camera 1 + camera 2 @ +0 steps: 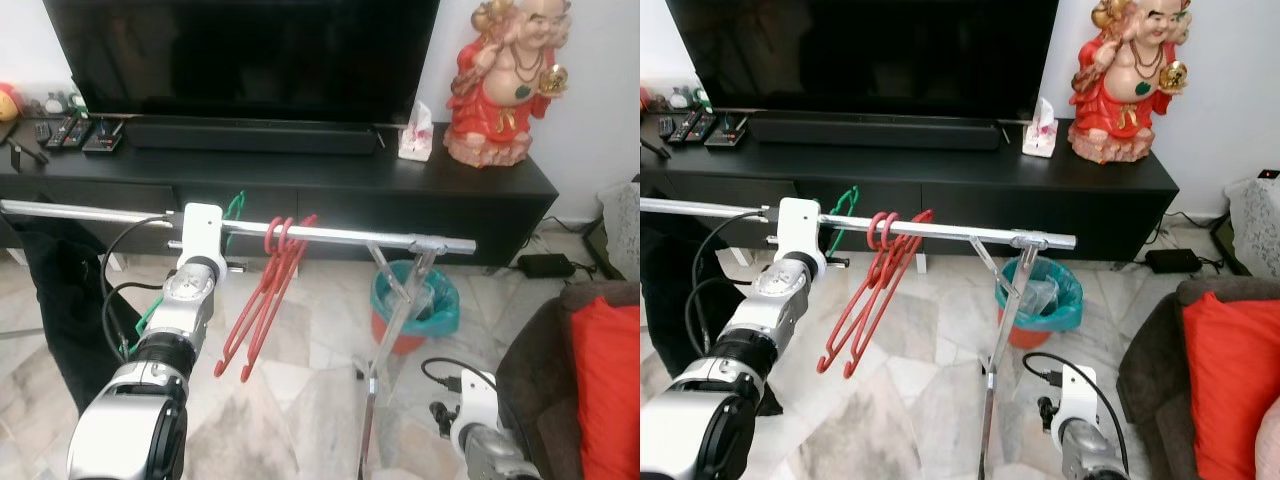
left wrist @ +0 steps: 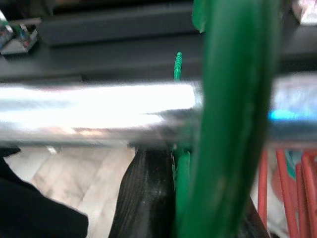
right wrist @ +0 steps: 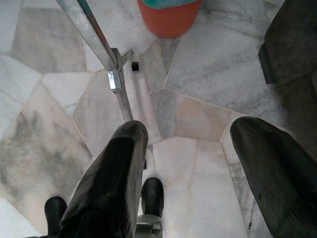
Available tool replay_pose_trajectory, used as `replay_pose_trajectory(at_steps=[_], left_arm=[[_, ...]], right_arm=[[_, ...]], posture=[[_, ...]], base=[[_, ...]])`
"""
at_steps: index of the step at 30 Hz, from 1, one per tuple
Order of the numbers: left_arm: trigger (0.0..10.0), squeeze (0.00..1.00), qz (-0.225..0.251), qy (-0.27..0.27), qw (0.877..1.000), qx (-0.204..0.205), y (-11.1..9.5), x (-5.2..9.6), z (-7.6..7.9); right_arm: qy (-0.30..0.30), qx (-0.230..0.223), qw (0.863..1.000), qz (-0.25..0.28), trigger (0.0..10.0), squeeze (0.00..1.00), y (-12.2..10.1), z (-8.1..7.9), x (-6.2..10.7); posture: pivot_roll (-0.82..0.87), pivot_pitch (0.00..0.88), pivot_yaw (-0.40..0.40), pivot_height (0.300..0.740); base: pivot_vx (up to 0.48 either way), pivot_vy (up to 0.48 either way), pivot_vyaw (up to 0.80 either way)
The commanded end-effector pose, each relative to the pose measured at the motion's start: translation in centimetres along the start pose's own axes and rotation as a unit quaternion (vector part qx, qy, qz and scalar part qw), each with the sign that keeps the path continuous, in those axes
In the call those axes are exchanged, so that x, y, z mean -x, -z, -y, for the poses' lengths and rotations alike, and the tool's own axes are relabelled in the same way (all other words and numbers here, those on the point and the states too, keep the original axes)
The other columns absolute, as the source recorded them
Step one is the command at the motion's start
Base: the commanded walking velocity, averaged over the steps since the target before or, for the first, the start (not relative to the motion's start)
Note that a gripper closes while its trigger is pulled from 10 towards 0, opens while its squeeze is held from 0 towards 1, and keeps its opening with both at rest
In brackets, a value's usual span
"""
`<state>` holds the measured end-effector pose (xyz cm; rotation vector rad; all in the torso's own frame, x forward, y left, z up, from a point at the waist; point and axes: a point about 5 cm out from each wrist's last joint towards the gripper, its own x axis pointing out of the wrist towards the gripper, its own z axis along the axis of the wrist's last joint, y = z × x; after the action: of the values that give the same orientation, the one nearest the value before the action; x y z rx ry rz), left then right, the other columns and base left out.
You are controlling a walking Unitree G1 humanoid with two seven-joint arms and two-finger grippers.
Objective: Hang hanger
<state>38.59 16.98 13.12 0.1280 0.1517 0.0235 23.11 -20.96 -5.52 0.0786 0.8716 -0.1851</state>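
**Green hanger at the rail, left arm raised**

We begin with the containers. On the marble floor under the far end of the rail stands an orange bin (image 1: 412, 322) with a teal bag as lining; inside it we see some clear crumpled plastic, nothing more can be told.

The green hanger (image 1: 232, 213) is at the silver rail (image 1: 330, 235), just beside our left gripper (image 2: 198, 208), between the white wrist plate and the two red hangers (image 1: 262, 305). Its hook (image 2: 233, 99) rises across the rail in the left wrist view, and a green part shows below the arm, so its long axis runs steeply down toward us. Whether the hook rests on the rail, we cannot tell. The red hangers hang from the rail and slant down to our left.

The left fingers (image 2: 143, 198) close around the green hanger. The right gripper (image 3: 198, 163) hangs low above the floor, its fingers spread wide, holding nothing.
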Motion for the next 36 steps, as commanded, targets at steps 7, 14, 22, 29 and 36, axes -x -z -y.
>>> replay_pose_trajectory(at_steps=[7, 14, 22, 29, 36], left_arm=[[10.0, 0.00, -0.063, 0.020, 0.997, -0.032, 2.1, 0.2, 1.2], [10.0, 0.00, -0.080, 0.027, 0.996, -0.038, 3.9, 0.8, 1.3], [10.0, 0.00, -0.102, 0.027, 0.994, -0.041, 6.1, 1.8, 0.8], [10.0, 0.00, -0.102, 0.024, 0.994, -0.036, 7.3, 2.6, 0.6], [10.0, 1.00, -0.053, 0.006, 0.998, -0.014, 6.0, 2.5, 0.1]], right_arm=[[-0.002, 0.002, 1.000, 0.006, 10.0, 0.00, -0.4, 0.3, 0.0], [-0.008, 0.005, 1.000, 0.005, 10.0, 0.00, -0.4, 0.2, 0.0], [-0.012, 0.006, 1.000, 0.003, 10.0, 0.00, -0.4, 0.2, 0.0], [-0.013, 0.005, 1.000, 0.004, 10.0, 0.00, -0.4, 0.2, 0.0], [-0.013, 0.006, 1.000, 0.005, 10.0, 0.00, -0.4, 0.3, 0.0]], posture=[[0.04, 0.000, -0.045, 0.740], [0.04, 0.000, -0.047, 0.740], [0.05, 0.000, -0.048, 0.740], [0.05, 0.000, -0.050, 0.740], [0.05, 0.000, -0.056, 0.740]], base=[[0.000, 0.000, 0.00], [0.000, 0.000, 0.00], [0.000, 0.000, 0.00], [0.000, 0.000, 0.00], [0.000, 0.000, 0.00]])
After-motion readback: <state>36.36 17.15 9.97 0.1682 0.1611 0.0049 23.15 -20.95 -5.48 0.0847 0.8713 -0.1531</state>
